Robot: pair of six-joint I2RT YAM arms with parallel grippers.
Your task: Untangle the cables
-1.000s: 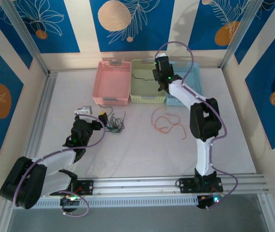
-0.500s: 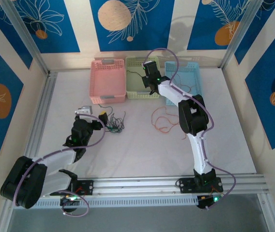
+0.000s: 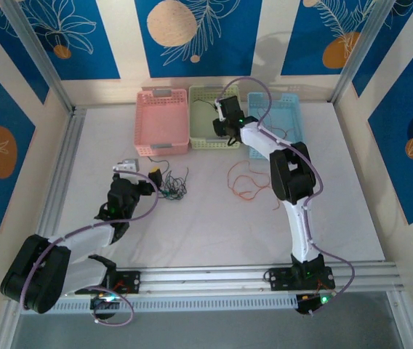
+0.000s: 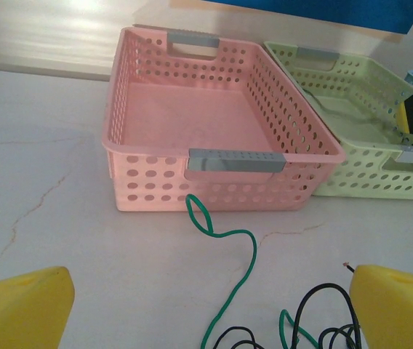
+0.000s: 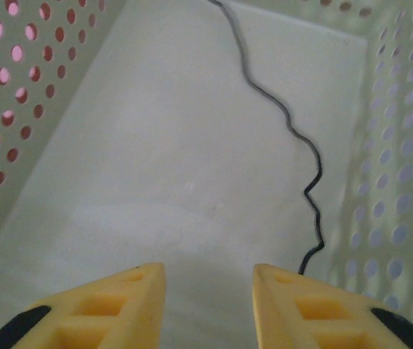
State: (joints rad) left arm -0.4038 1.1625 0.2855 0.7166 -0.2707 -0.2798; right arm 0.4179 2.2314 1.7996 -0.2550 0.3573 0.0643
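A small tangle of dark green and black cables (image 3: 174,187) lies on the white table just right of my left gripper (image 3: 139,171). In the left wrist view that gripper (image 4: 210,280) stands wide open, and a green cable (image 4: 247,251) runs up between its yellow fingers (image 4: 21,305) toward the pink basket (image 4: 155,156). Black cables (image 4: 323,320) loop near the right finger. Loose orange and red cables (image 3: 249,183) lie mid-table. My right gripper (image 3: 219,131) hangs inside the green basket (image 3: 201,144), open (image 5: 208,270) with nothing between its fingers. One black cable (image 5: 294,131) lies on the basket floor.
Three baskets stand in a row at the back: pink, green and a blue basket (image 3: 283,109). The green basket's perforated walls (image 5: 395,145) close in on both sides of the right gripper. Metal frame rails (image 3: 61,167) border the table.
My right arm swung left and down into the green basket, then its jaws opened, leaving the black cable on the basket floor. The baskets shifted slightly left. The left arm stayed still.
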